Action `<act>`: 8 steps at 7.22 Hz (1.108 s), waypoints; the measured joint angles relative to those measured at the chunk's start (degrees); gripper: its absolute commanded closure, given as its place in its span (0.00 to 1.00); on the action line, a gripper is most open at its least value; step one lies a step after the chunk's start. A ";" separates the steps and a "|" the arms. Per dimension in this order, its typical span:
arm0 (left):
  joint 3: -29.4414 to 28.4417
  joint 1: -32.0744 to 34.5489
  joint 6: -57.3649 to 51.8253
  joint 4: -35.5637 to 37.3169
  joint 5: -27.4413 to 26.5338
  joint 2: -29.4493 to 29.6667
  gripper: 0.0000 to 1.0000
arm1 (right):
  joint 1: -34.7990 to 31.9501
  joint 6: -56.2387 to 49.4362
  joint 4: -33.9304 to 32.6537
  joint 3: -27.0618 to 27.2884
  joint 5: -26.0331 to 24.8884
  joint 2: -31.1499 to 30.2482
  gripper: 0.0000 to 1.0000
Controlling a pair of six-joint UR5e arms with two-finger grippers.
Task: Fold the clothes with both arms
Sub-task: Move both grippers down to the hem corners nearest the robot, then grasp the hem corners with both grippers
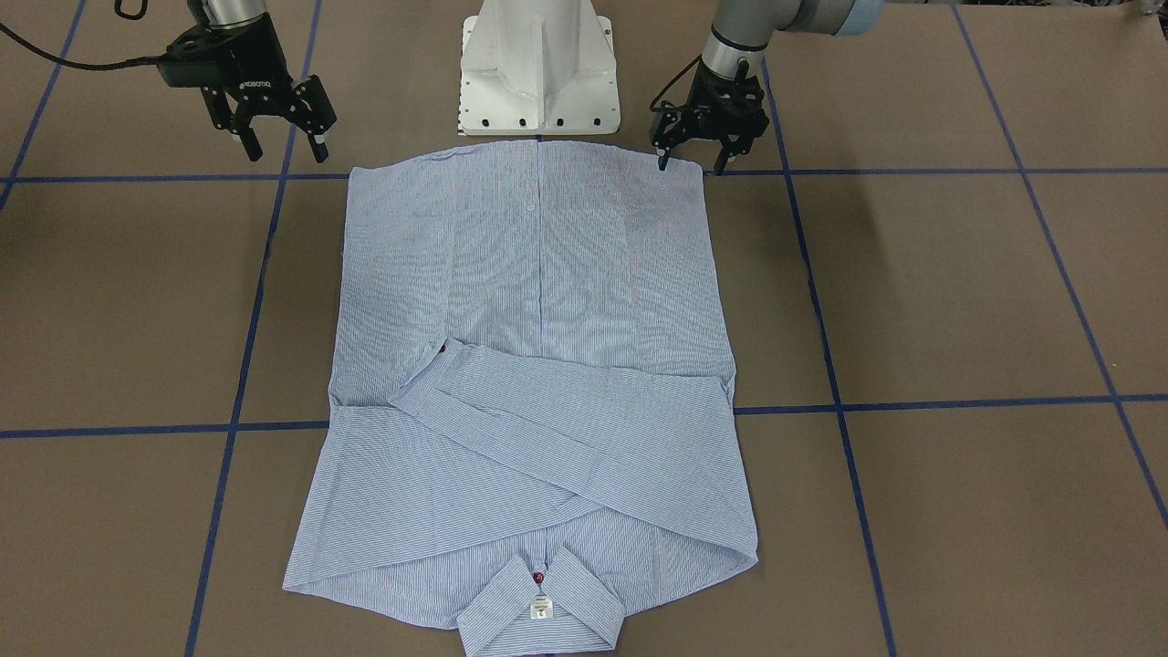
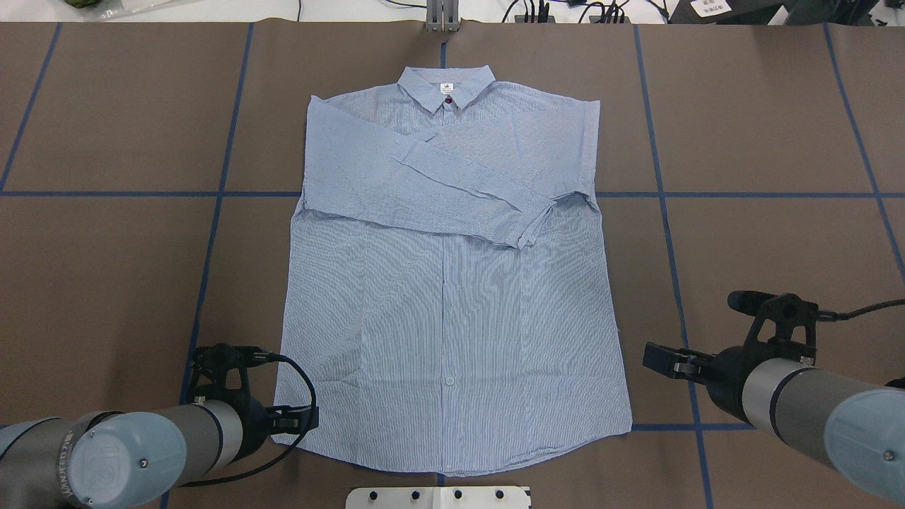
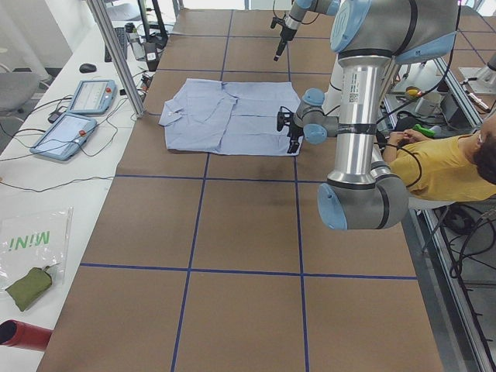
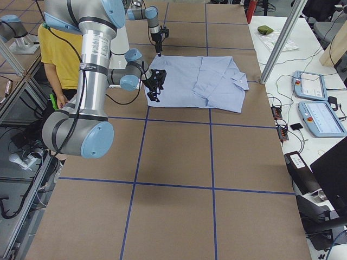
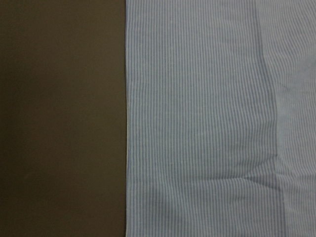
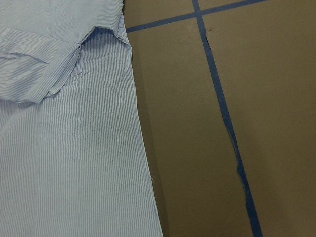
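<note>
shirt, collar away from white base

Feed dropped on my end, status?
Left gripper open at shirt hem corner. Right gripper open, clear of it. Sleeves folded in. Nothing obstructing.

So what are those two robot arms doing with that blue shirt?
They are folding it. The light blue striped shirt lies flat and buttoned on the brown table, with both sleeves already folded across its chest. The left hand is open at one bottom corner of the shirt. The right hand is open too, off to the side of the other bottom corner. Neither holds anything yet.
</note>
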State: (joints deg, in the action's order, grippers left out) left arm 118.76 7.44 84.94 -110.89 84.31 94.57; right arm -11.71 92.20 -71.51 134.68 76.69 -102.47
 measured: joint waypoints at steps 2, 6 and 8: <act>-0.45 -0.72 0.89 0.06 -0.02 0.06 0.26 | 0.25 0.00 0.03 -0.02 -0.14 0.06 0.00; -0.57 -1.80 1.24 0.12 -0.01 -0.05 0.36 | 0.78 0.02 0.05 -0.03 -0.69 0.07 0.00; -0.79 -1.93 1.35 0.15 0.05 -0.25 0.36 | 1.07 0.02 0.05 -0.06 -1.03 0.07 0.00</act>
State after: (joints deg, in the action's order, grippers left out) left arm 117.97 5.51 86.29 -110.75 84.36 94.33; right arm -10.63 92.22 -71.45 134.62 75.66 -102.39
